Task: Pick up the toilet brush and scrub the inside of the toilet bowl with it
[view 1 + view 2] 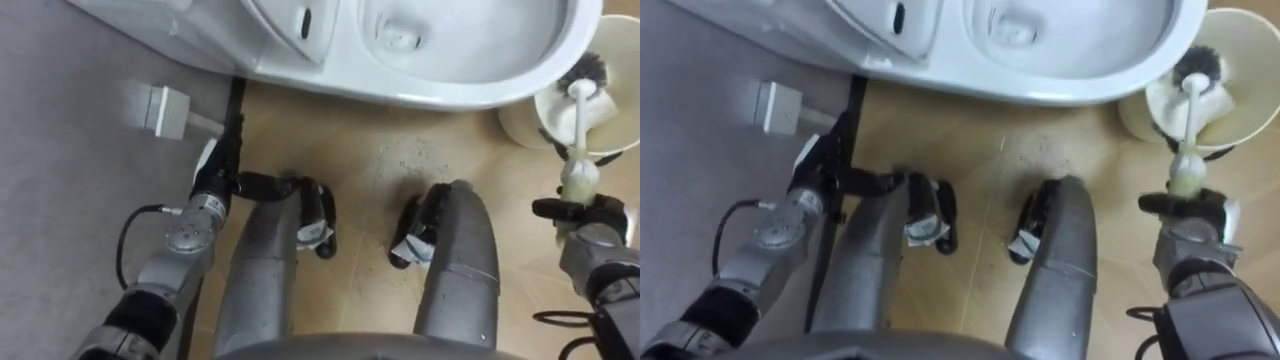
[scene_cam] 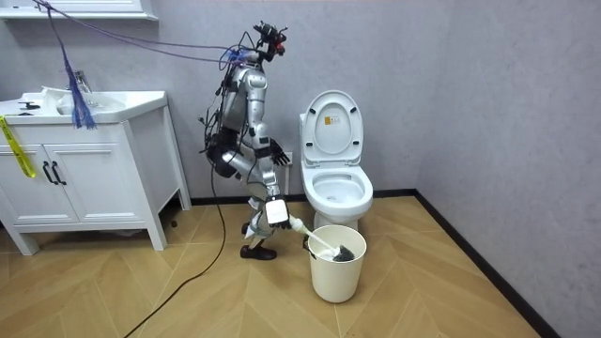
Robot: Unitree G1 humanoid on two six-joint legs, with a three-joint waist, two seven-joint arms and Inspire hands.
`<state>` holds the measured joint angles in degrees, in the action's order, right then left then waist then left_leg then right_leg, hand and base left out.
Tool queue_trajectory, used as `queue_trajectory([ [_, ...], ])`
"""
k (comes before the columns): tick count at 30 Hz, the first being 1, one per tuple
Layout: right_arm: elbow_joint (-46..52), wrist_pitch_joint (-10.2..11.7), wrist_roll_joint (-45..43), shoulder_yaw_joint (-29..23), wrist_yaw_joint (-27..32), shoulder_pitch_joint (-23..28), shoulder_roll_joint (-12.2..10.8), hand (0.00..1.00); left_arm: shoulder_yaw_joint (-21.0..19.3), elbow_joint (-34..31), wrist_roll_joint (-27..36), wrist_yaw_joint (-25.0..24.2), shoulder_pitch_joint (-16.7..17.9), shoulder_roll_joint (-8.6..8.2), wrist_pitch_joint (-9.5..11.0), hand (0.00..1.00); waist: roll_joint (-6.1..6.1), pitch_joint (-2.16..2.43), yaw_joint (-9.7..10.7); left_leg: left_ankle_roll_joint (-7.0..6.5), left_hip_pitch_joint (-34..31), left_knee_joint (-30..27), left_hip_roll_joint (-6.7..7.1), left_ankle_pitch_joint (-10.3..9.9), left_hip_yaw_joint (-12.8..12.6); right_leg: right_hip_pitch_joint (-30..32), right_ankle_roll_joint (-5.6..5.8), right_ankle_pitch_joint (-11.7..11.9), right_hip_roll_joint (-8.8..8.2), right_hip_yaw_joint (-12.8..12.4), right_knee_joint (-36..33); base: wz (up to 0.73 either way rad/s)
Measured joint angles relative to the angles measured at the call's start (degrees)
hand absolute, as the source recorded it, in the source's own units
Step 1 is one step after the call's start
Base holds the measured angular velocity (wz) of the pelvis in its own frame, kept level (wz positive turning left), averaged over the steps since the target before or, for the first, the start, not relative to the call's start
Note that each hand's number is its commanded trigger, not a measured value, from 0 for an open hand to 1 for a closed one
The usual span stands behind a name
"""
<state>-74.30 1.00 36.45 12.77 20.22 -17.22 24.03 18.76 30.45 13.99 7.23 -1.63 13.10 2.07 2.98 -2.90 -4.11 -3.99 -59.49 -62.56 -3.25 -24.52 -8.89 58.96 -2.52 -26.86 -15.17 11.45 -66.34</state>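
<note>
The white toilet stands before me with its lid up and the bowl open. My right hand is shut on the pale handle of the toilet brush. The brush's black bristle head rests inside a cream bucket on the floor to the right of the bowl. My left hand hangs open at my left side near the grey wall and holds nothing.
A white socket box sits on the grey wall at my left. In the room view a white vanity with a sink stands at the left, and the floor is wooden parquet.
</note>
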Motion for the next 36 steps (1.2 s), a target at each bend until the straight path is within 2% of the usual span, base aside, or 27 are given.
queue_trajectory([
  [2,-0.32,-0.04,2.44,-1.13,-0.45,1.12,-1.29,1.00,-0.75,0.63,0.04,-0.02,1.16,0.55,0.22,0.00,-1.06,0.55,0.10,0.36,4.89,4.68,-0.05,0.68,-0.46,-4.76,0.43,0.99,0.58,0.83,4.72,-0.08],
  [5,-0.68,-0.15,5.80,-3.87,-0.75,1.86,-3.43,1.00,-0.91,4.09,0.02,-0.09,1.20,1.05,0.46,0.00,-1.38,0.76,0.96,0.70,11.61,11.00,0.01,2.09,0.02,-12.35,1.12,2.71,1.60,2.83,11.86,-0.03],
  [9,-1.74,-0.96,7.03,-5.83,-2.53,3.82,-4.76,1.00,-1.25,7.86,-0.05,-0.16,1.86,0.98,0.65,0.00,-1.92,1.02,0.87,0.89,20.51,18.04,0.18,3.18,-0.32,-21.51,2.31,4.46,2.88,4.17,19.63,-0.03],
  [12,-1.26,-0.90,6.43,-7.78,-2.90,5.84,-5.50,1.00,-3.43,9.06,-1.30,-0.19,3.73,1.46,0.70,0.00,-2.44,1.48,1.18,1.14,26.13,22.44,0.64,3.94,0.29,-27.87,3.08,5.38,3.76,5.38,24.81,0.08],
  [15,1.04,-0.82,5.56,-7.98,-2.88,9.56,-5.76,1.00,-5.44,8.93,-2.47,-0.17,7.43,1.56,0.76,0.00,-3.06,1.91,1.06,1.25,32.26,28.01,1.24,4.96,0.13,-33.84,3.85,6.81,4.36,6.01,30.06,0.01],
  [17,3.39,-0.98,4.26,-8.01,-2.86,12.49,-5.92,1.00,-6.76,8.80,-2.50,-0.26,10.03,1.53,0.73,0.00,-3.67,2.35,1.30,1.35,36.97,32.60,1.92,6.47,0.17,-38.44,4.44,8.13,4.88,6.38,34.45,0.04],
  [18,3.55,-0.98,3.77,-8.01,-2.86,13.14,-5.95,1.00,-7.14,8.70,-2.53,-0.30,10.65,1.52,0.69,0.00,-3.72,2.34,1.35,1.44,38.14,33.53,1.91,6.67,0.26,-39.74,4.58,8.50,5.23,6.51,35.71,0.05],
  [20,6.06,-0.95,1.34,-8.64,-2.62,15.97,-6.74,1.00,-8.84,6.79,-4.02,-0.36,14.60,1.53,0.70,0.00,-4.19,2.32,1.68,1.91,43.00,37.05,1.88,7.30,0.88,-45.35,4.85,9.85,6.48,7.21,40.71,0.05],
  [21,6.86,-0.84,0.49,-8.79,-2.58,16.73,-7.02,1.00,-9.47,5.91,-4.70,-0.41,15.29,1.52,0.75,0.00,-4.40,2.35,2.05,2.02,44.08,37.77,1.89,7.43,1.04,-46.68,4.96,10.06,6.69,7.47,41.78,0.08],
  [22,7.99,-0.74,-1.53,-9.24,-2.59,17.89,-7.50,1.00,-10.26,5.12,-5.28,-0.51,17.12,1.48,1.07,0.00,-5.00,2.26,2.23,2.13,46.06,39.14,1.94,7.61,1.09,-48.86,5.10,10.30,7.08,7.67,43.65,0.07],
  [25,11.13,-0.71,-5.54,-9.82,-2.22,20.63,-7.96,1.00,-12.30,2.35,-7.48,-0.76,19.39,1.10,0.96,0.00,-5.41,2.40,2.24,2.35,48.73,40.42,1.85,7.74,2.25,-53.14,5.22,11.33,7.98,9.14,47.37,0.13],
  [29,15.57,-0.70,-10.44,-10.03,-1.54,23.20,-8.18,1.00,-14.19,-1.34,-11.22,-0.94,23.36,0.49,0.91,0.00,-5.79,2.65,2.18,2.35,53.16,42.25,2.20,7.74,3.08,-58.39,5.72,11.84,8.58,9.40,50.86,0.03],
  [32,17.42,-0.66,-14.52,-10.03,-0.91,23.85,-8.28,1.00,-14.57,-3.87,-13.63,-0.69,24.98,0.35,0.90,0.00,-5.70,2.76,2.32,2.39,55.67,43.60,2.57,7.76,4.05,-60.88,5.84,12.07,8.84,9.22,52.54,0.08],
  [36,18.30,-0.38,-20.97,-9.91,-0.93,24.21,-8.74,1.00,-15.93,-9.16,-16.53,-0.49,26.79,0.27,0.89,0.00,-5.89,2.67,2.04,2.53,58.06,44.51,2.66,7.85,4.40,-63.17,5.84,12.07,8.89,9.28,52.78,0.10],
])
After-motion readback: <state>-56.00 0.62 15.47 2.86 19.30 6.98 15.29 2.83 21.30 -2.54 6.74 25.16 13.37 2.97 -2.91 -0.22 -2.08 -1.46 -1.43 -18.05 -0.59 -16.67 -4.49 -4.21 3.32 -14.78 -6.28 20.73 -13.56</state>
